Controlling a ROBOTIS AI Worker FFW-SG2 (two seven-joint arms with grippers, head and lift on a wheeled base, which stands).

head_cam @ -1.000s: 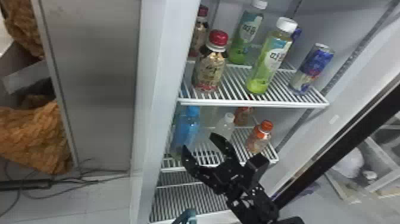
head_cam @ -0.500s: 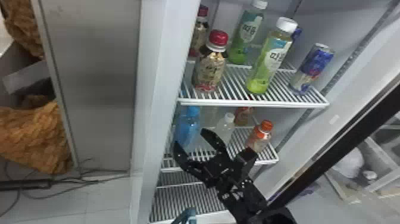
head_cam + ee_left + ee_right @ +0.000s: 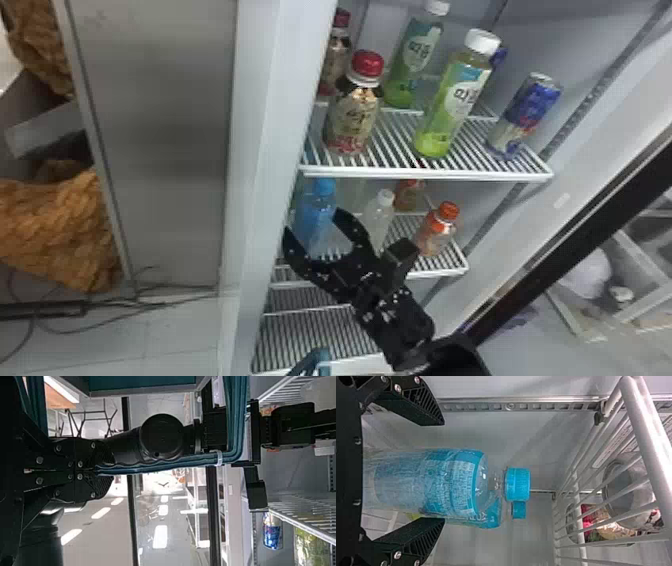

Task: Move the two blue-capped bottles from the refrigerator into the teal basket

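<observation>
In the head view, my right gripper [image 3: 314,231] stands open in front of a blue-capped bottle [image 3: 317,207] on the fridge's middle shelf. The right wrist view has this bottle [image 3: 451,483] upright between the spread fingers of my right gripper [image 3: 437,471], its lower part toward the palm. A second blue cap [image 3: 519,509] peeks out behind the first. A teal handle [image 3: 320,357] of the basket rises at the head view's bottom edge. My left gripper [image 3: 97,470] is shut on nothing.
A white wire shelf [image 3: 425,172] with bottles and a can is above the right gripper. Beside the blue-capped bottle stand a white-capped bottle [image 3: 378,215] and an orange-capped one [image 3: 440,230]. The fridge's side wall [image 3: 270,150] rises close on the left.
My right gripper has moved left and farther into the fridge, so that its fingers now straddle the blue-capped bottle. The teal handle has kept its place.
</observation>
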